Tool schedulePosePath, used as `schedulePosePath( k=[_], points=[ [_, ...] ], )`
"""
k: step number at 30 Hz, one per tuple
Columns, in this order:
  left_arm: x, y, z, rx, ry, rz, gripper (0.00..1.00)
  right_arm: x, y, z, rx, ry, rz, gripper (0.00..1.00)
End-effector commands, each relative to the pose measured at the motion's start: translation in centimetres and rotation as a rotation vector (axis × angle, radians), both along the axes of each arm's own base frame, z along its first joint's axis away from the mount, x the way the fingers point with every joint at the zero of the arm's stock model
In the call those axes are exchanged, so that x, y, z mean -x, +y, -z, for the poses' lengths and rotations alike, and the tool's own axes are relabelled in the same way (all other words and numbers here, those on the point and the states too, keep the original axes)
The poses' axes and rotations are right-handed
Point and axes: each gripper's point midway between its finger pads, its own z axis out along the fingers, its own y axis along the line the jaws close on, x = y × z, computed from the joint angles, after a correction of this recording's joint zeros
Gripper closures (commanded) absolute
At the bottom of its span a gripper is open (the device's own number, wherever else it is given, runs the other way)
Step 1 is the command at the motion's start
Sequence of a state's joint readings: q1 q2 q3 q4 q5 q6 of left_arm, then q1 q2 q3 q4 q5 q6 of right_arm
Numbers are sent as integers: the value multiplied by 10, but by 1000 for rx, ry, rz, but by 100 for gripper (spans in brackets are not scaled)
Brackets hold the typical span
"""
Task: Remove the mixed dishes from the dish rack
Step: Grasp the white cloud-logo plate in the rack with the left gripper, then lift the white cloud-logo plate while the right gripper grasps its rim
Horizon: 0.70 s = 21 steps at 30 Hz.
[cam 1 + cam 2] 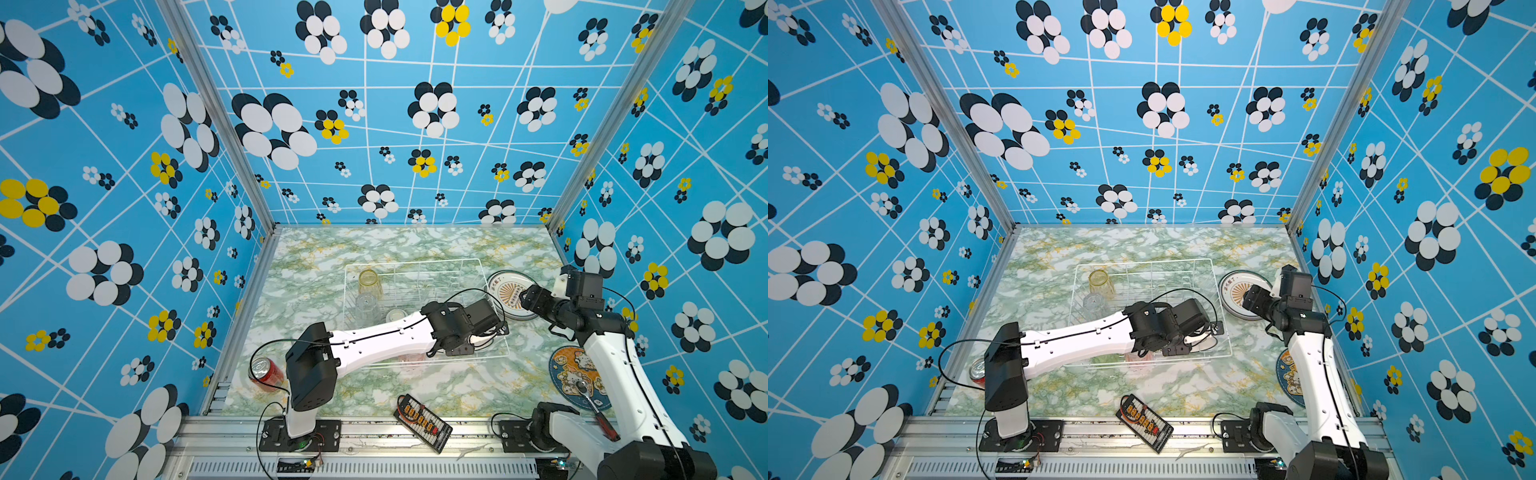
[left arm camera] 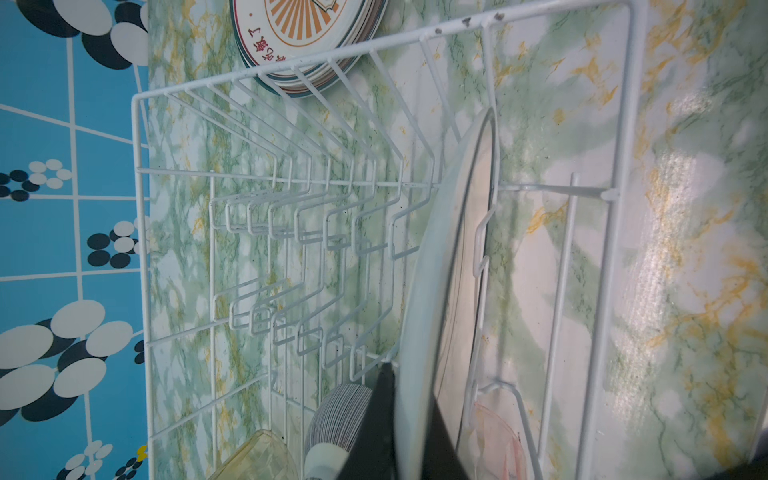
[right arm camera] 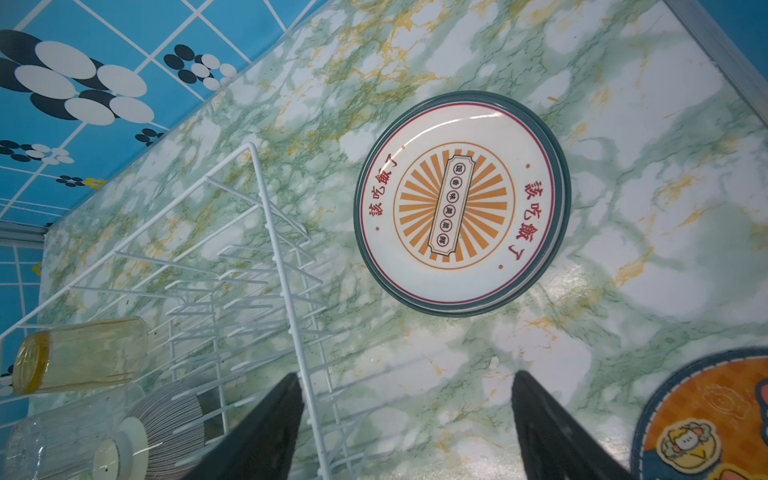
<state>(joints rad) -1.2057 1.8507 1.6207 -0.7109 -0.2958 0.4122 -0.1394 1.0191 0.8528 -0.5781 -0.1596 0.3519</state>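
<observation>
Your glossy green-marbled table [image 1: 316, 257] carries everything. On it sits the dish rack [image 1: 419, 282], a wide white wire basket whose bent prongs form slots that keep plates on edge. Just beyond its right end lies the stack of plates [image 3: 461, 203], flat and face up. They are white glazed rounds with teal and red rims and an orange sunburst, and that spot looks like your drop-off point. The only plate [image 2: 440, 270] I can see in the slots stands on edge at the end, which leaves little but its rim free. That is why your left gripper [image 2: 411, 386] has its fingers clamped on that rim. Glaze is slick and the edge thin, so I'd judge you need a straight lift clear of the prongs. Elsewhere in the rack are a ribbed striped bowl [image 3: 166, 419] with its foot showing, a yellow tumbler [image 3: 83, 353], a clear tumbler [image 1: 368, 309] and a pink tumbler [image 2: 498, 440], all translucent. Your right gripper [image 3: 405, 399] hovers at the rack's right end near the stack, fingers wide apart and holding nothing.
</observation>
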Motion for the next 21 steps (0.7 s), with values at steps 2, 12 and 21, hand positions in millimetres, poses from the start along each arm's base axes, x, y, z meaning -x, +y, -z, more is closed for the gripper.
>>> schedulePosePath(
  k=[2,12,21],
  points=[
    [-13,-3,-70,223,-147,-59,100,-2,4,-6,-14,-53,-8,19],
    [-28,39,-145,533,-35,-209,100,-8,20,-19,-85,-129,-74,21],
    [-86,72,-166,1047,549,-318,100,2,105,-89,-447,-411,-482,34]
  ],
)
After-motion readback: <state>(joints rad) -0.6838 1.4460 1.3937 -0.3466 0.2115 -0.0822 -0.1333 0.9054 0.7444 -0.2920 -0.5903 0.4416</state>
